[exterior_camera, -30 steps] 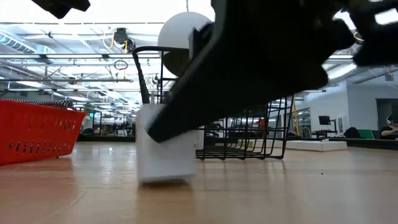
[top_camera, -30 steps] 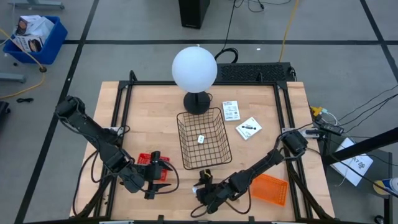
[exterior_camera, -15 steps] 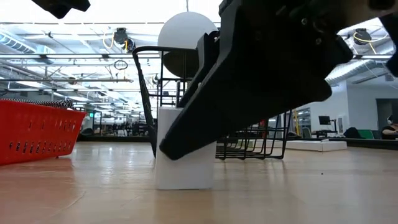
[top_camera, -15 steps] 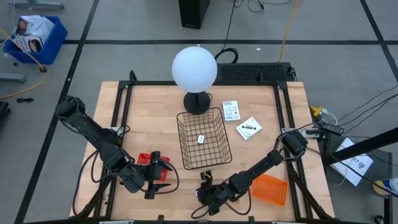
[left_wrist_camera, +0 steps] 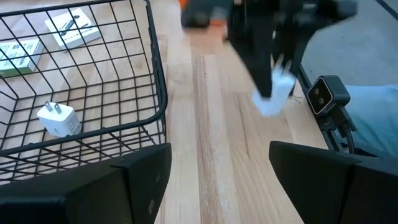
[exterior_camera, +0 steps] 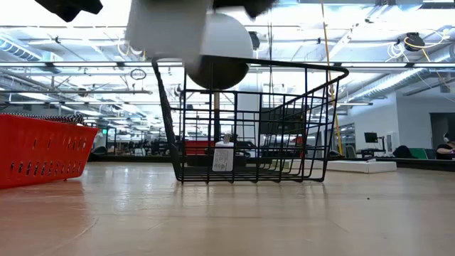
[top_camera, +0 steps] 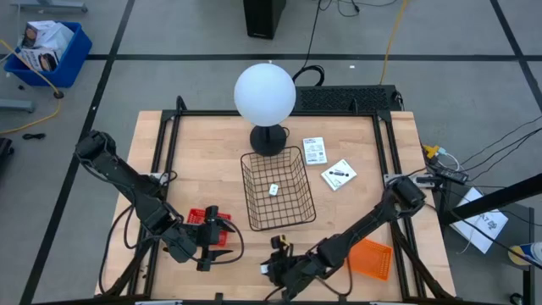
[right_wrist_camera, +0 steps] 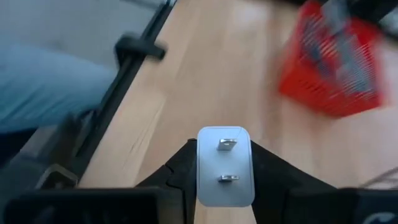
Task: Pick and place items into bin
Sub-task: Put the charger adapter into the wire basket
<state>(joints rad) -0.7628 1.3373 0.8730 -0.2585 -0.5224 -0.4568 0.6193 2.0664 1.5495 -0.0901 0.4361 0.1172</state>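
Right pincer [top_camera: 273, 269] hangs over the table's near edge, just short of the wire basket, pinching a small white block [right_wrist_camera: 224, 165] between its fingers; the right wrist view shows two metal prongs on the block's face, and the low view shows the block [exterior_camera: 169, 28] lifted well clear of the wood. Left pincer [top_camera: 222, 236] waits near the near-left part of the table with its fingers spread, above a small red basket [top_camera: 200, 219]. Going by size, the wooden table [top_camera: 203, 161] carries a lamp with a big white globe [top_camera: 265, 92] on a dark base toward its far edge. In front of the lamp, at the table's middle, stands the black wire basket [top_camera: 296, 196]. An orange basket [top_camera: 373, 257] lies near the near-right corner, beside the right arm. Two flat white packets with black print lie right of the wire basket, well apart from the pincers: one packet [top_camera: 315, 151] closer to the far edge, the other packet [top_camera: 339, 174] tilted just beside it toward the right edge. Inside the wire basket lies a second white block [top_camera: 273, 190], also pronged as the left wrist view shows [left_wrist_camera: 59, 118], resting on the basket's floor near its middle.
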